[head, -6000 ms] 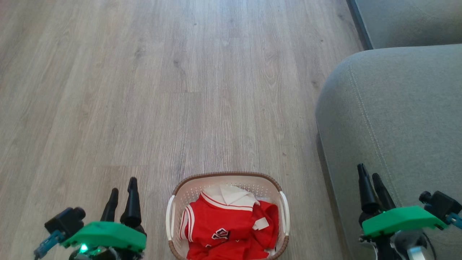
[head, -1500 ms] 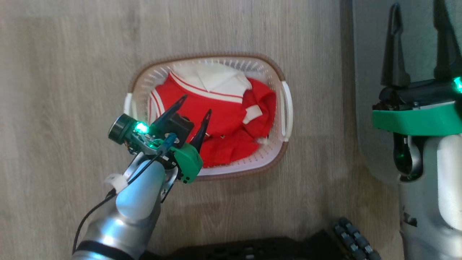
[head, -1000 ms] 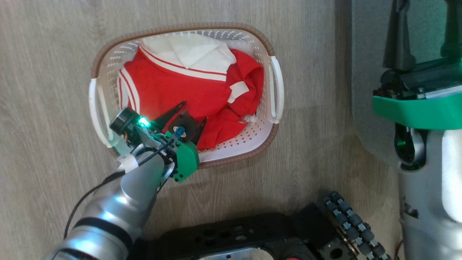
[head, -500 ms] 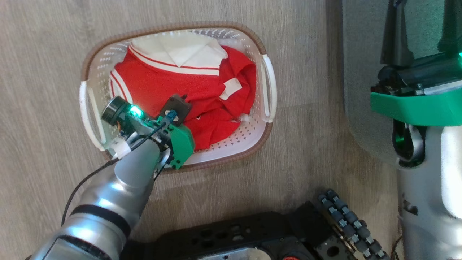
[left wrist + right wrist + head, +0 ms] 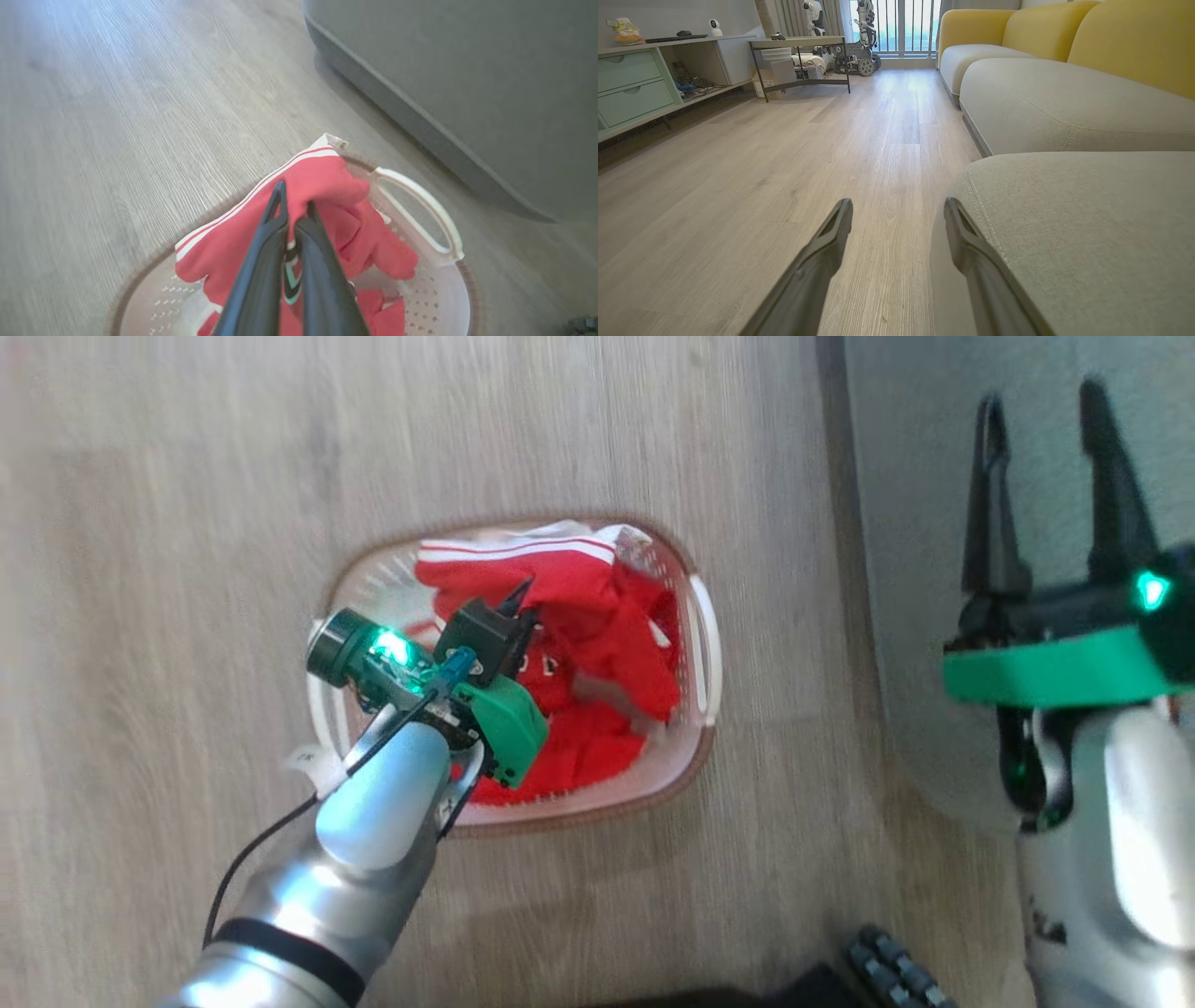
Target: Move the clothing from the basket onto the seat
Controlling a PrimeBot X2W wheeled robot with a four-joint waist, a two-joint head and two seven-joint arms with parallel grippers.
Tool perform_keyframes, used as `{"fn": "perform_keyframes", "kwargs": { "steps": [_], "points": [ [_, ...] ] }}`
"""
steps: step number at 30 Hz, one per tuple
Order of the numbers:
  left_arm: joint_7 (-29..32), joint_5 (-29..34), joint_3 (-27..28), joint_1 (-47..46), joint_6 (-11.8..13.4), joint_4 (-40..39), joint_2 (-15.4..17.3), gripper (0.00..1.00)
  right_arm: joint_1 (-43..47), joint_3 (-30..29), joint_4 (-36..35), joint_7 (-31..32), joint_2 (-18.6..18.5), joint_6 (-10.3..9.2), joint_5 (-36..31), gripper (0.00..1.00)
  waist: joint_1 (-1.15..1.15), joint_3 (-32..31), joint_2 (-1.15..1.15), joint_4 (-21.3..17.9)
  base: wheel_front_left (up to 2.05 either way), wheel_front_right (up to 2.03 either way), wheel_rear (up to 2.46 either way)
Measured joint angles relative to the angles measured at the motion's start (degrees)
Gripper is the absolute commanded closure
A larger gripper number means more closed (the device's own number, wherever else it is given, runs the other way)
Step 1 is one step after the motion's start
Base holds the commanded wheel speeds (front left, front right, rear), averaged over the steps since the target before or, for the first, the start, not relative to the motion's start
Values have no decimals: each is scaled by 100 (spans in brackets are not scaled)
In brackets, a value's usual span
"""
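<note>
left gripper [image 5: 295, 201] pinched tight on a fold of the red clothing [image 5: 336, 179], garment bunched up in the basket [image 5: 444, 298] on the floor [image 5: 117, 116] just beside the seat [image 5: 467, 70]; right gripper [image 5: 898, 204] fingers spread wide, empty, hovering at the seat's rounded edge.

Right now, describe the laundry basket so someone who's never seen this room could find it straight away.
Find the big grey sofa; on the wood floor just beside its base sits the basket. It is a small cream oval of perforated plastic with a brown woven-look rim and white handles, and unlike anything near it, it holds bright red clothing.
</note>
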Motion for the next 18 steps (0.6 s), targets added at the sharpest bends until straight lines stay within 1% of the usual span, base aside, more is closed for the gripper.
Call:
{"fn": "perform_keyframes", "kwargs": {
  "steps": [5, 12, 18],
  "points": [
    [0, -162, 31, 250, -73, -416, -2, 100, 513, -100, 304, 0, 0, 0, 56, 0, 0, -771, 0, 124, 0, 0, 0],
    [0, -683, -5, 687, -250, -600, -3, 100, 1314, -189, 565, 0, 3, 0, 57, 0, 0, -1964, 0, 298, 0, 0, 0],
    [0, -1094, -174, 658, -248, -877, -3, 100, 1842, -183, 655, 0, 8, 0, 57, 0, 0, -2889, 0, 447, 0, 0, 0]
  ]
}}
